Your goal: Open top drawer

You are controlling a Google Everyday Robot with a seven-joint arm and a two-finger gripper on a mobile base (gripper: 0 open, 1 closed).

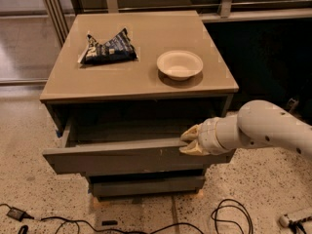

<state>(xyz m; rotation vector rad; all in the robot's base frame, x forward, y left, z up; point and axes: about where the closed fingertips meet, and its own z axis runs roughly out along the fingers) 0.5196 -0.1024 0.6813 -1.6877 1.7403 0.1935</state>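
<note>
- End effector (184, 143), right of centre frame, is opening at the top edge of the drawer (117, 161) front, near its right end.
- Drawer sits centre-low in frame, partly out, with the inside showing.
- Your gripper is off-centre, so pulling could skew and jam the drawer.
- The pinch is on a thin edge and may slip off.
- Yank hard and the table (146, 84) may shift, sliding the bowl (179, 65) and bag (108, 50).

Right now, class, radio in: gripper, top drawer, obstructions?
Gripper opening at top drawer front edge, right side. Drawer partly open. Floor cables below, not blocking.
</note>
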